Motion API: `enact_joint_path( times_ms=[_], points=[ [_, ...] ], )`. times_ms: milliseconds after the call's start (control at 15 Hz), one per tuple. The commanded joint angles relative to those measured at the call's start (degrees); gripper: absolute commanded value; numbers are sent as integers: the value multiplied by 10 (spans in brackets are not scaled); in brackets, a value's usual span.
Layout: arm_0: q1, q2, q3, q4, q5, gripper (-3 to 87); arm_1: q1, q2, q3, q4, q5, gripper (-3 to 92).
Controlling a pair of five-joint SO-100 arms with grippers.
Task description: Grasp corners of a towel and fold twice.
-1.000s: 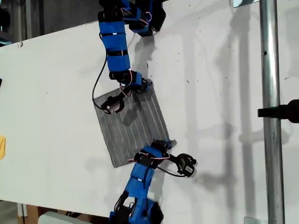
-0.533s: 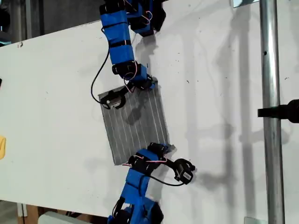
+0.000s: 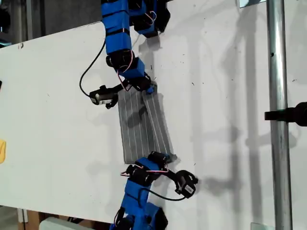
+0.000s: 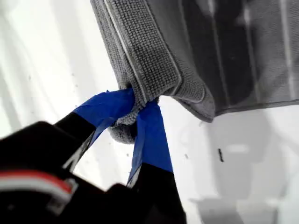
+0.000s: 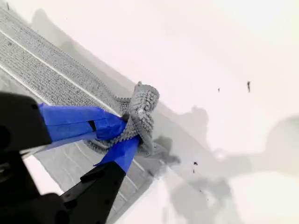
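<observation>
The grey striped towel (image 3: 139,127) lies on the white table (image 3: 57,96), with the strip on the exterior view's right raised and doubled over the rest. An arm from the exterior view's top pinches its far corner (image 3: 149,89). Another arm from the bottom pinches the near corner (image 3: 166,157). The wrist views do not show which arm is which. My first gripper (image 4: 138,105) is shut on a bunched corner (image 4: 122,130), and the towel (image 4: 187,46) is folded above it. My second gripper (image 5: 127,133) is shut on a curled corner (image 5: 143,100), and the towel (image 5: 42,65) lies flat behind.
A metal pole (image 3: 278,120) with a black clamp (image 3: 293,114) runs down the exterior view's right. A yellow object (image 3: 2,151) sits at that view's left edge. Black modules on cables hang from the arms (image 3: 103,96) (image 3: 187,184). The table's far edge slants across the top left.
Both arms have moved up from the table, pulling the towel's right edge with them. The towel now looks narrower, with a folded strip on top.
</observation>
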Motion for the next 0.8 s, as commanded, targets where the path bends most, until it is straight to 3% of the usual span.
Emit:
enact_joint_path(
  times_ms=[0, 200, 400, 533, 733],
  points=[
    [-127, 46, -11, 53, 84, -29, 134, -2, -22, -40, -79, -3],
    [-294, 46, 3, 63, 217, -28, 273, -56, -43, -93, -188, -3],
    [-422, 43, -12, 65, 337, -28, 357, -107, -140, -98, -271, -3],
    [-443, 49, -11, 65, 374, -28, 367, -113, -192, -60, -288, -3],
    [-398, 5, 14, 54, 360, -22, 326, -145, -137, -56, -259, -3]
  ],
)
